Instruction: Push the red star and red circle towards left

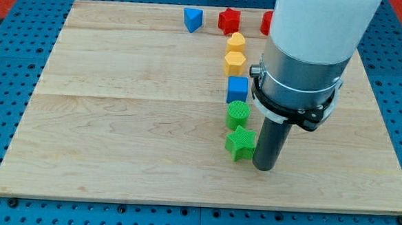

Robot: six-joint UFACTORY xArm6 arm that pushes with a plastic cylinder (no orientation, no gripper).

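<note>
Seemingly my tip (264, 168) touching green star (240, 143), red star (228, 20) well apart.

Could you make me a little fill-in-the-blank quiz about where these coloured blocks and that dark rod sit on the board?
1. My tip sits just to the view's right of the green ____.
2. The block directly above the green circle is coloured ____.
3. The red star lies to the view's ____ of the blue triangle.

Missing words: star; blue; right

Upright dark rod below a wide grey-and-white arm housing, my tip (264, 168) low on the board.
</note>
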